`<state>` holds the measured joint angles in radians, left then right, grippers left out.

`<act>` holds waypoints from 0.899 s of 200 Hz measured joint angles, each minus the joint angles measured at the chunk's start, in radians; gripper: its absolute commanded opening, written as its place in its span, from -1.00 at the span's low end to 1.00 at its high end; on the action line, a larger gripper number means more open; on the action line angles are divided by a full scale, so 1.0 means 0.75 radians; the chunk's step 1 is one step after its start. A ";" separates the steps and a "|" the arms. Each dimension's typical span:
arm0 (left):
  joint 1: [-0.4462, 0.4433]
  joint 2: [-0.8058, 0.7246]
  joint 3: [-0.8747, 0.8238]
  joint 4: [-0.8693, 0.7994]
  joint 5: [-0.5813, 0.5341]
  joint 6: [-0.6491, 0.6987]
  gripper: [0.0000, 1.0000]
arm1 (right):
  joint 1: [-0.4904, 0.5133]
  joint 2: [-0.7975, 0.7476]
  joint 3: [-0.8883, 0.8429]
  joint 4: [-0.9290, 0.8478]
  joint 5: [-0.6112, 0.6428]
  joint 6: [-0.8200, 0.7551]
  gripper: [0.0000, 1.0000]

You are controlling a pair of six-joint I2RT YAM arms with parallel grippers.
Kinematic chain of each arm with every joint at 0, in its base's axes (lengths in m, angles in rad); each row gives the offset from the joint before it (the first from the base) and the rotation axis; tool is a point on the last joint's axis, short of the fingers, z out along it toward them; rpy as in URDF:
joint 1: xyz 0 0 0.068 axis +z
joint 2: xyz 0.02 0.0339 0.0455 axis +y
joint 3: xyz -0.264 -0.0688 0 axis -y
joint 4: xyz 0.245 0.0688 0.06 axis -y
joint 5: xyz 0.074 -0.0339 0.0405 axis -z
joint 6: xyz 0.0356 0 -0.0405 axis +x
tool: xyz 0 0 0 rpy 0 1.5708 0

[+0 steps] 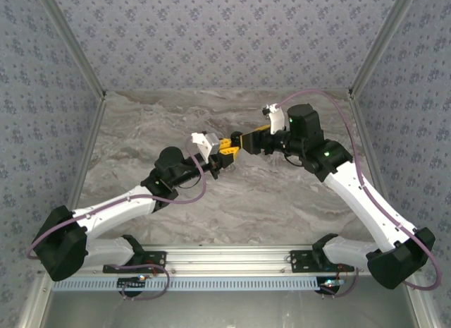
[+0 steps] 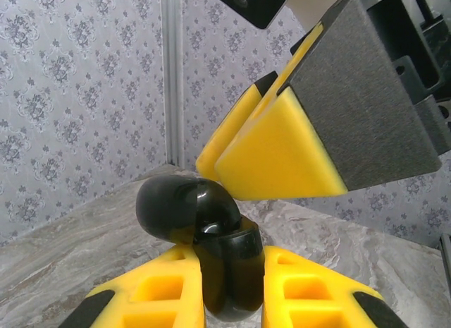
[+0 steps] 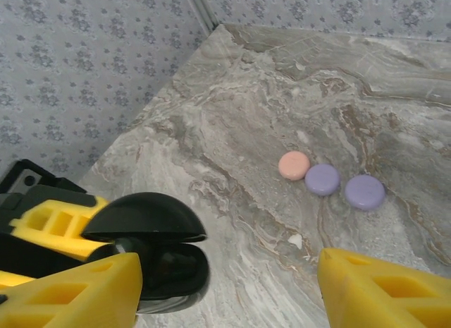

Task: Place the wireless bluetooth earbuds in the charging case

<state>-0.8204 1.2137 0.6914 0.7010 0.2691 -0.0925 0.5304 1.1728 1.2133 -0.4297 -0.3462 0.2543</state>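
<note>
A glossy black charging case sits upright between the yellow fingers of my left gripper, which is shut on its lower half. Its lid is swung open to the left. In the right wrist view the same case gapes open, lid up, and its inside is too dark to read. My right gripper is open, its left finger just in front of the case and its right finger far off. The two grippers meet above mid-table. The earbuds are hidden or out of view.
Three small closed round cases lie in a row on the marble table: a pale pink one and two lilac ones. A tiny white speck lies near them. Patterned walls close in the back and sides.
</note>
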 measured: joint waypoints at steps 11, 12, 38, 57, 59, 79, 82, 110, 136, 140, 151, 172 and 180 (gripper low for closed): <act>0.000 0.000 0.001 0.003 0.000 0.000 -1.00 | 0.000 0.003 0.000 -0.011 0.011 -0.001 0.37; 0.000 0.000 0.001 0.003 0.000 0.000 -1.00 | 0.000 0.003 0.000 -0.012 0.012 -0.001 0.37; 0.000 0.001 0.001 -0.001 -0.001 0.000 -1.00 | 0.000 0.005 0.000 -0.015 0.018 -0.001 0.38; 0.000 0.001 0.001 -0.001 -0.002 0.001 -1.00 | 0.000 0.002 0.000 -0.013 0.011 0.000 0.40; 0.000 0.001 0.001 0.000 -0.001 0.001 -1.00 | 0.000 0.002 0.000 -0.014 0.011 0.000 0.40; 0.000 0.001 0.001 0.002 -0.001 0.001 -1.00 | 0.000 -0.012 0.000 -0.007 -0.014 0.001 0.43; 0.000 0.001 0.001 0.002 -0.001 0.001 -1.00 | 0.001 -0.016 0.000 -0.006 -0.018 0.001 0.44; 0.000 0.001 0.001 0.004 -0.001 0.001 -1.00 | 0.010 -0.034 -0.003 0.030 -0.061 0.002 0.50; 0.000 0.001 0.000 0.004 -0.001 0.001 -1.00 | 0.020 -0.032 -0.008 0.042 -0.070 0.002 0.50; 0.000 0.001 0.000 0.004 -0.001 0.001 -1.00 | 0.020 -0.030 -0.008 0.042 -0.070 0.002 0.49; 0.000 0.001 0.001 0.004 0.000 0.001 -1.00 | 0.020 -0.024 -0.008 0.042 -0.068 0.002 0.47; 0.000 0.001 0.001 0.004 -0.001 0.001 -1.00 | 0.020 -0.008 -0.008 0.040 -0.048 0.001 0.41; 0.000 0.001 0.001 0.004 -0.001 0.001 -1.00 | 0.020 -0.003 -0.008 0.039 -0.040 0.001 0.39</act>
<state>-0.8204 1.2140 0.6918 0.7040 0.2687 -0.0921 0.5457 1.1706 1.2076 -0.4004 -0.3759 0.2550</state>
